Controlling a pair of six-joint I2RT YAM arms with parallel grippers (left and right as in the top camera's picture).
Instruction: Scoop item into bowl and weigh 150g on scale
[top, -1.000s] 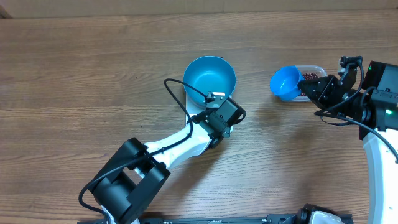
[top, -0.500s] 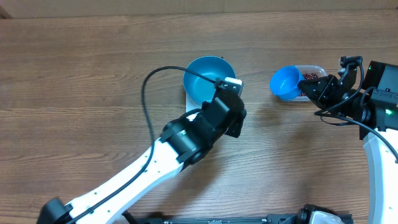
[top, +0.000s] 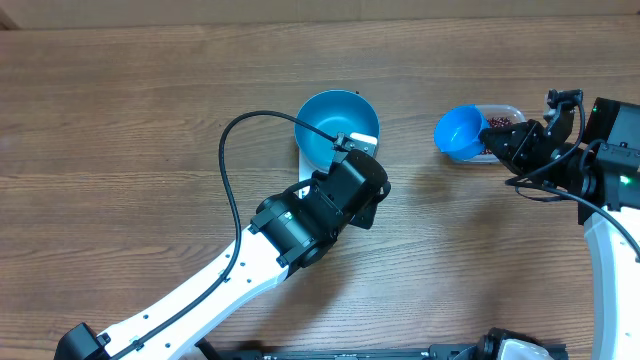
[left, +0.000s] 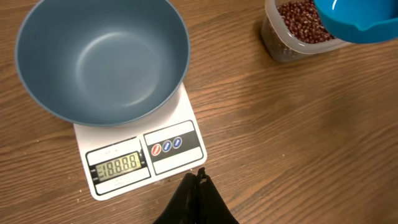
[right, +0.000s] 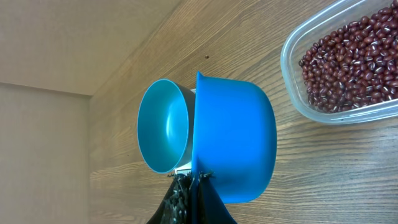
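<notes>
The left fingers (left: 199, 186) are pressed together and hold nothing. They are raised well above the small white square scale (left: 177, 149), and its screen is lit. The round deep blue bowl (left: 102, 59) sits empty on the scale, beyond those fingers. The right fingers (right: 193, 185) are clamped on the small blue plastic scoop (right: 236, 143), beside the clear plastic tub (right: 287, 74) of small dark red beans (right: 348, 62). I think the scale is being made ready. Next, the scoop must dip into the beans.

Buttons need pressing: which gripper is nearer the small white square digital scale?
Left. The left gripper is raised high above the scale; the right gripper, holding a blue plastic scoop, is well aside.
</notes>
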